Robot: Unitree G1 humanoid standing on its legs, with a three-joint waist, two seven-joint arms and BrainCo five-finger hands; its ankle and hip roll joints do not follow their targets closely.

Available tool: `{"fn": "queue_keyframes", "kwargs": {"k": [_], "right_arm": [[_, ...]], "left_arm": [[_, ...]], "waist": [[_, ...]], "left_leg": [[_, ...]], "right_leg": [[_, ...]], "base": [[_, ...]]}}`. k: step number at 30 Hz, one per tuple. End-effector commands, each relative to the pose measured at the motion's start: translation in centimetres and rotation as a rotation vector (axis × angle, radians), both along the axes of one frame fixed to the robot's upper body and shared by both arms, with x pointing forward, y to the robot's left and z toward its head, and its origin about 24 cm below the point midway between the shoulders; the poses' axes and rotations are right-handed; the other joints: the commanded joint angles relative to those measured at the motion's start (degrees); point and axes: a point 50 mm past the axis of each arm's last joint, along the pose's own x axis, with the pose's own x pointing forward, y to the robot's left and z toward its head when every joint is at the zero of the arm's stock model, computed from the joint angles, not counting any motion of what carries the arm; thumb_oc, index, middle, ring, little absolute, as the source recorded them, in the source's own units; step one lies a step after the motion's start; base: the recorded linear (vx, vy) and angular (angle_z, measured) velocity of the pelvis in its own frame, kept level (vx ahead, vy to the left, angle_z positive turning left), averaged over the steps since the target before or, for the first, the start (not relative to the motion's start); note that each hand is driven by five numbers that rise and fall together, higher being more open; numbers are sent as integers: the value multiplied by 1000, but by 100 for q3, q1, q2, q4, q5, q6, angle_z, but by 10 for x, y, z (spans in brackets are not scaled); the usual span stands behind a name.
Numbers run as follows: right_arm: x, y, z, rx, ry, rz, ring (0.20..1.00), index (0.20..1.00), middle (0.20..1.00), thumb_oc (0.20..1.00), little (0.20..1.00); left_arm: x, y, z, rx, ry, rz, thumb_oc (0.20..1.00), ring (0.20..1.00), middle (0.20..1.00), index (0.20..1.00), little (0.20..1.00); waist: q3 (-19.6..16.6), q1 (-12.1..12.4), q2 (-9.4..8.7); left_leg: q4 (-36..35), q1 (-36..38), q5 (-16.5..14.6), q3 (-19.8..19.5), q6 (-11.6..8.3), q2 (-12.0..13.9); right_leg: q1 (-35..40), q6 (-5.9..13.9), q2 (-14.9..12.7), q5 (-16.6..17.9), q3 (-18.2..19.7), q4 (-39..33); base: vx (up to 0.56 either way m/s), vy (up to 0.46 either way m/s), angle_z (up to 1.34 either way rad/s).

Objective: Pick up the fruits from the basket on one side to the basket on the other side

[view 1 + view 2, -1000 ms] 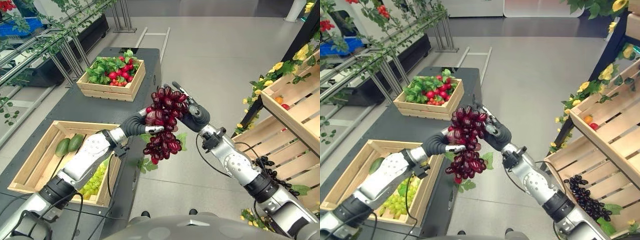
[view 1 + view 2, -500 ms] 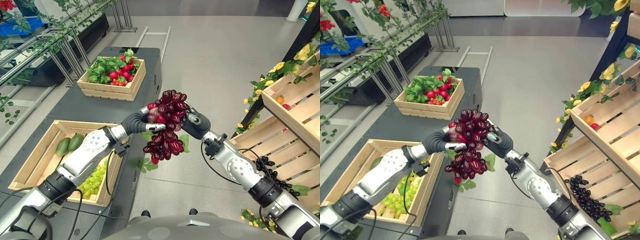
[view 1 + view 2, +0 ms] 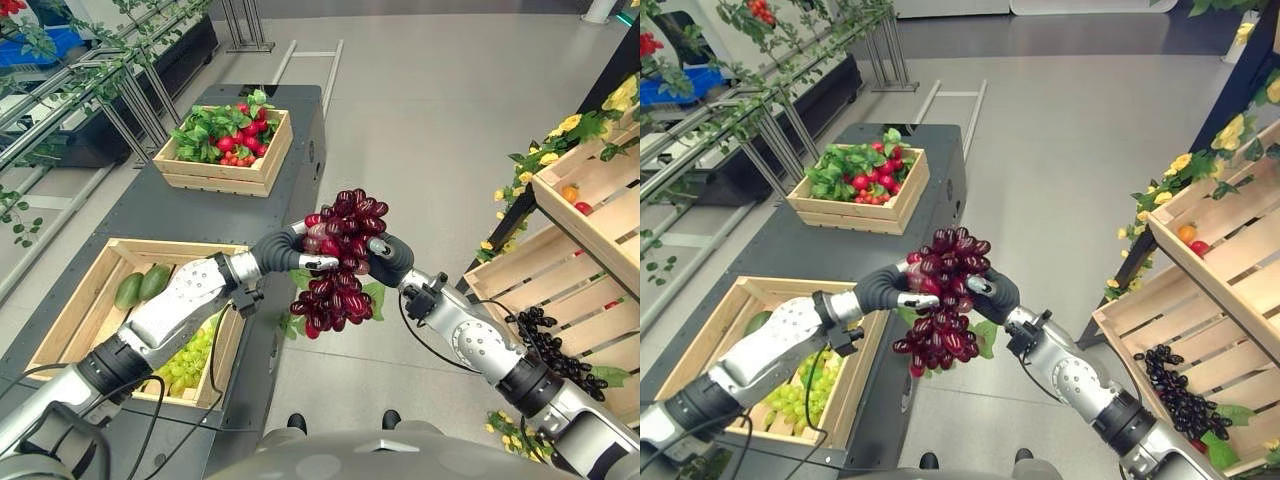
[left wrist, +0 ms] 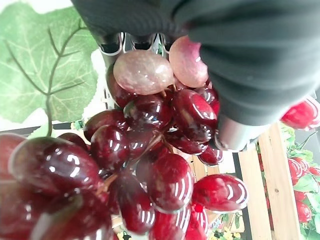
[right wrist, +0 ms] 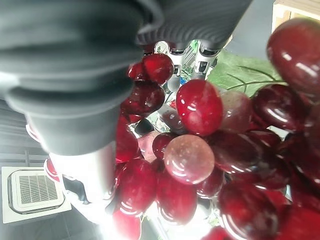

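A bunch of dark red grapes (image 3: 338,262) with a green leaf hangs in mid-air between the dark table and the wooden shelf crates. My left hand (image 3: 290,243) reaches in from the table side and has its fingers and thumb curled round the top of the bunch. From the other side, my right hand (image 3: 386,258) is at the same bunch, fingers still open behind it. The right wrist view has the grapes (image 5: 200,150) pressed against the fingers. In the left wrist view the red grapes (image 4: 150,150) hang just past the hand.
On the table at my left stands a wooden crate (image 3: 180,247) with green grapes (image 3: 185,365) and green fruits (image 3: 140,288). Farther back is a crate of red fruits and leaves (image 3: 222,150). At the right, a slatted crate (image 3: 510,262) holds black grapes (image 3: 555,345).
My right hand's fingers are still open behind the bunch. My right hand has sunk a little while the view shifted.
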Motion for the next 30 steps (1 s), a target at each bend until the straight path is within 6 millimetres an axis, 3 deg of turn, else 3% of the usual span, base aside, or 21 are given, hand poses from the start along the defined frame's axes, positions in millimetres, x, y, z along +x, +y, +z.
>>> {"fn": "queue_keyframes", "kwargs": {"k": [1, 2, 4, 5, 6, 30], "right_arm": [[2, 32, 42, 128, -152, 118, 1000, 1000, 1000, 1000, 1000], [2, 32, 43, 136, -153, 117, 1000, 1000, 1000, 1000, 1000], [3, 32, 43, 142, -152, 108, 520, 520, 520, 520, 520], [3, 32, 43, 142, -152, 108, 470, 470, 470, 470, 470], [3, 32, 43, 148, -153, 103, 200, 200, 200, 200, 200], [3, 27, 43, 165, -150, 70, 200, 200, 200, 200, 200]], "left_arm": [[6, -15, 34, -68, -115, -82, 200, 200, 200, 200, 200], [6, -15, 34, -67, -115, -79, 200, 200, 200, 200, 200], [6, -14, 32, -61, -111, -72, 200, 200, 200, 200, 200], [6, -14, 32, -61, -111, -72, 200, 200, 200, 200, 200], [6, -13, 32, -61, -114, -67, 200, 200, 200, 200, 200], [6, -5, 27, -94, -122, 9, 200, 200, 200, 200, 200]], "waist": [[2, -49, -349], [2, -50, -346], [3, -54, -343], [2, -55, -343], [6, -54, -343], [-11, -36, -379]], "left_leg": [[188, 107, -351, -183, 216, -362], [187, 113, -350, -184, 216, -360], [182, 114, -351, -186, 217, -361], [181, 114, -351, -186, 217, -361], [184, 113, -353, -185, 217, -360], [204, 160, -393, -146, 235, -354]], "right_leg": [[64, 506, -294, 249, -136, 3], [67, 504, -293, 244, -134, 5], [70, 501, -296, 240, -129, 5], [70, 501, -296, 239, -129, 5], [68, 500, -295, 240, -128, 7], [77, 481, -284, 228, -104, 25]], "base": [[0, 0, 0], [0, 0, 0], [0, 0, 0], [0, 0, 0], [0, 0, 0], [0, 0, -1]]}}
